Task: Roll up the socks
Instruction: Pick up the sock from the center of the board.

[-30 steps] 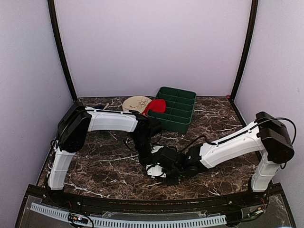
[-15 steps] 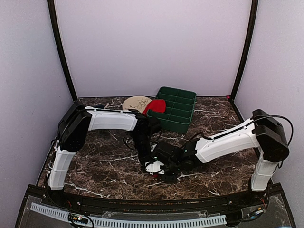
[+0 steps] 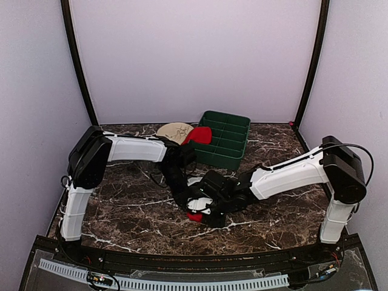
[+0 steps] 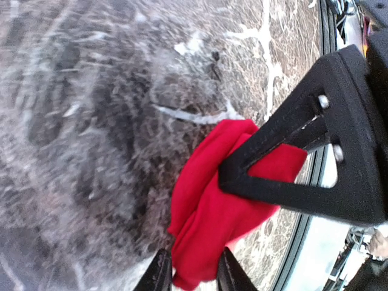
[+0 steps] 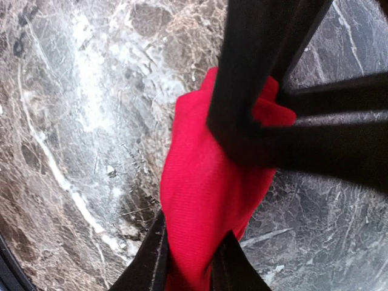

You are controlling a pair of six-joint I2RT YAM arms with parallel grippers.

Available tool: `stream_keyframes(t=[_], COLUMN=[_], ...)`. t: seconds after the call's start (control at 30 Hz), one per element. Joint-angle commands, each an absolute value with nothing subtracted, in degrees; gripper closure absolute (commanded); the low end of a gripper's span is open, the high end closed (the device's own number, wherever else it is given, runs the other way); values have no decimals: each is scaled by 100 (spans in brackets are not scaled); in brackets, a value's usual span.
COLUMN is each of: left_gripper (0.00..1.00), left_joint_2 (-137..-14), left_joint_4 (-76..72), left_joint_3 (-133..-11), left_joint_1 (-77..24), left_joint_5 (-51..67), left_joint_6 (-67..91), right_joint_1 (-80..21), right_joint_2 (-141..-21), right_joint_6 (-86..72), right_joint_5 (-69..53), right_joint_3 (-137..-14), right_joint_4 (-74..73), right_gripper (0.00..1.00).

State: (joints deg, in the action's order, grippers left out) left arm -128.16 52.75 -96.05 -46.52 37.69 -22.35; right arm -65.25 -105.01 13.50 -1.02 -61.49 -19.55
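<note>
Item: red sock [image 4: 206, 212] — right gripper [image 5: 193, 245] clamps it; left gripper [image 4: 193, 262] straddles it, hold we cannot tell. Risk, we judge — opposed pulls undo the roll.

Green tray [image 3: 222, 159], beige bowl [image 3: 172, 130]

red socks [image 3: 195, 216]: 2 (second sock [image 3: 200, 134] at the tray) | green compartment tray [image 3: 219, 159]: 1 | beige bowl [image 3: 171, 130]: 1 | white robot arms [image 3: 136, 148]: 2 | grippers: 2 (left gripper [image 4: 193, 276], right gripper [image 5: 191, 260]) | black frame posts [image 3: 77, 66]: 2
</note>
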Motion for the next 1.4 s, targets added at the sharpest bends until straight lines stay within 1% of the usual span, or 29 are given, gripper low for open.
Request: stream_keyframes(t=[0.0,0.23,0.37,0.5,0.67,0.9,1.13,1.37], left_gripper=[73,73,73,73,74,74,74,74], left_joint_2=[-12189,-11743,-11459,-11239,-10978,-10540,-10324,-10330], left_joint_4=[4930,4710,4432,4089,3630,3110,2794,2556], left_joint_3=[-9343,-9054,-8829,-8603,-8360,-8111,-7982,-7904], left_joint_1=[-4378,-4201,-4093,-3967,-3825,-3736,-3718,-3708], left_joint_5=[3634,3804,3674,3312,2768,2218,1995,1975], left_joint_6=[-2051,-1950,-1807,-1612,-1346,-1142,-1080,-1064], right_joint_1=[-6389,-6123,-5955,-5797,-5570,-5210,-4796,-4255], right_joint_2=[-10640,-10538,-10411,-10251,-10103,-10041,-10206,-10788], right_joint_6=[1099,931,819,727,711,847,1032,1512], right_joint_5=[-766,-1410,-1700,-1758,-1740,-1687,-1423,-912], right_joint_3=[-6107,-6135,-6174,-6299,-6561,-7261,-8108,-9308], right_joint_4=[-2463,-2523,-2529,-2516,-2609,-2841,-2953,-3223], right_gripper=[84,86,96,100,100,100,100,100])
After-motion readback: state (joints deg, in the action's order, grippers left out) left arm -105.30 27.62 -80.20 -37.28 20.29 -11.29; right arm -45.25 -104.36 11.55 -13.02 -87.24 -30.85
